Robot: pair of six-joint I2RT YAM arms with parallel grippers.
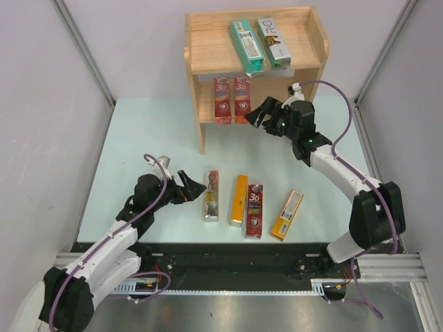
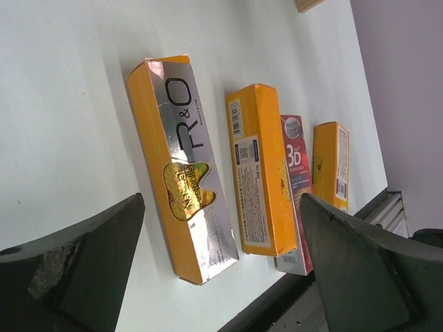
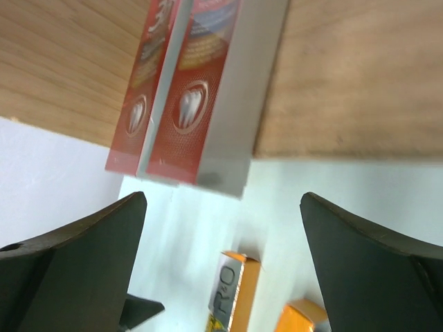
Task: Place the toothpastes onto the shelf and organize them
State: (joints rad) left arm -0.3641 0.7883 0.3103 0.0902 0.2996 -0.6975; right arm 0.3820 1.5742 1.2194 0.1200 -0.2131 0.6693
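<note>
Left gripper (image 1: 188, 185), lower left, gapes empty at the R&O carton (image 1: 211, 196); right gripper (image 1: 258, 112), likewise empty, faces the shelf's (image 1: 201, 121) red cartons (image 1: 232, 100), paired by kind.

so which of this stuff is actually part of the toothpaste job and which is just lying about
Part of the job:
shelf
on it: teal carton, silver carton, left red carton, right red carton
on the table, unshelved: yellow-edged R&O carton, plain orange carton, red 3D carton, orange-yellow carton

Just surroundings:
table, enclosure walls, black front rail
</note>
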